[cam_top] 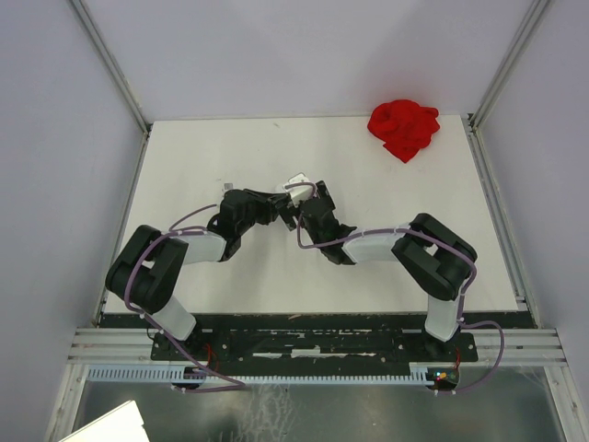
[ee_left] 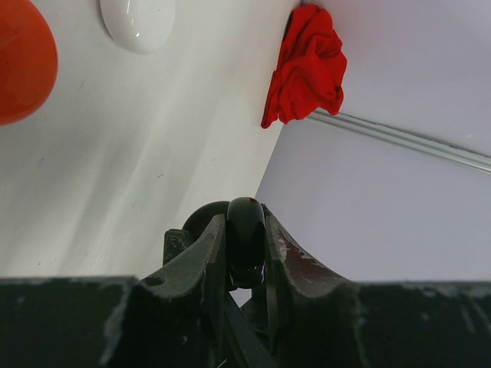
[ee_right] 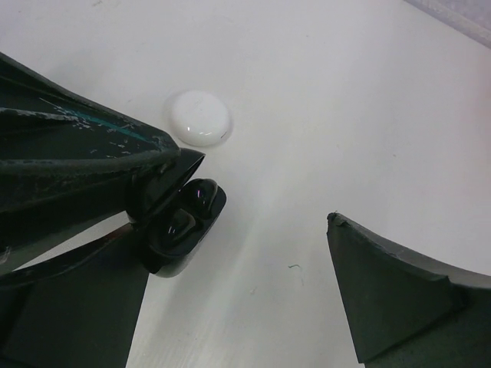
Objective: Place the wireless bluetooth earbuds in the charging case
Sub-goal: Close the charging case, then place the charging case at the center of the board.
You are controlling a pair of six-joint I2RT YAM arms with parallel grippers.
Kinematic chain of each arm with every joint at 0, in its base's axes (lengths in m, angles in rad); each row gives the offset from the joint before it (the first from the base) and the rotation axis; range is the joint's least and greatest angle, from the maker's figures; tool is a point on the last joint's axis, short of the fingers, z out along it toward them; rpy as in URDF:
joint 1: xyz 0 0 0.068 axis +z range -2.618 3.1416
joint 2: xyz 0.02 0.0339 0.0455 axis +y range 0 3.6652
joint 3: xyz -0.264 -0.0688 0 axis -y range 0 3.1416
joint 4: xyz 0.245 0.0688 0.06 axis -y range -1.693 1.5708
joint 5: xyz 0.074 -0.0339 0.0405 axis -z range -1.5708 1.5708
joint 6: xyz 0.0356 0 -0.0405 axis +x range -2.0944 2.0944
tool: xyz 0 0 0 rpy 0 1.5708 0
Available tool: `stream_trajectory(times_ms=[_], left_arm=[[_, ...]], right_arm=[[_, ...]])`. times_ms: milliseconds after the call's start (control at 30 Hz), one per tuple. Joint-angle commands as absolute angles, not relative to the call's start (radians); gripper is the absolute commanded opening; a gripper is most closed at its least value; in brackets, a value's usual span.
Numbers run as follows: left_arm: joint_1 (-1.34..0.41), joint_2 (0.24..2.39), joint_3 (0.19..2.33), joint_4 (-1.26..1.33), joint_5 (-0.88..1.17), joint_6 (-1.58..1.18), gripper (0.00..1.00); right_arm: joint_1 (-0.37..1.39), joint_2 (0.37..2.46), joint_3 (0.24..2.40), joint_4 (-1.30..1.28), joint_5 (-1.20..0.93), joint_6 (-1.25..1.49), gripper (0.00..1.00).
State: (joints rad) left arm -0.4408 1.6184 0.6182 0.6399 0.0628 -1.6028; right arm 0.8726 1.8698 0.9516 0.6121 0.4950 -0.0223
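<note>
So both arms had met over the middle of the table (cam_top: 230, 147), wrists nearly nose to nose. The left gripper (cam_top: 274, 210) was squeezed tight on a glossy black charging case (ee_left: 245, 239). In its own wrist view you saw the case edge-on, pinched between the two fingers and poking up just past their tips.

The right gripper (ee_right: 265, 188) was spread as wide as it goes, with nothing between the fingers. From the right wrist view the same black case sat right by the left-hand finger with its hollow side facing the camera. It had shiny wells in there, but whether an earbud sat in one I honestly couldn't tell (black on black, not much to go on).

Other stuff around:
- A round white disc (ee_right: 199, 117) was lying flat on the table just beyond the case, not touching it.
- A round red disc (ee_left: 19, 61) was near the white one, cut off at the edge of the left wrist view.
- A crumpled red cloth (cam_top: 403, 129) was in the far right corner of the table, well apart from everything else.
</note>
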Motion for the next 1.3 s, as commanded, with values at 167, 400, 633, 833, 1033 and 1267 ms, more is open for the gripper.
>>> stream_trajectory(times_ms=[167,400,633,833,1033,1267], left_arm=[[-0.448,1.608,0.65,0.706,0.082,-1.604,0.03],[-0.446,1.614,0.657,0.703,0.084,-1.579,0.03],[-0.446,1.682,0.722,0.689,0.1,-1.444,0.03],[-0.451,1.772,0.745,0.723,0.064,-1.345,0.03],[-0.484,1.781,0.77,0.679,-0.036,-1.254,0.03],[-0.519,1.846,0.817,0.659,-0.072,-1.23,0.03]], right_arm=[[0.876,1.823,0.938,0.622,0.621,-0.174,1.0],[0.872,1.711,0.833,0.613,0.692,-0.174,0.99],[0.839,1.537,0.798,0.372,0.724,0.038,0.99],[0.81,1.418,0.796,0.256,0.672,0.14,1.0],[0.787,1.348,0.773,0.238,0.648,0.155,1.0],[0.766,1.318,0.767,0.223,0.61,0.18,1.0]])
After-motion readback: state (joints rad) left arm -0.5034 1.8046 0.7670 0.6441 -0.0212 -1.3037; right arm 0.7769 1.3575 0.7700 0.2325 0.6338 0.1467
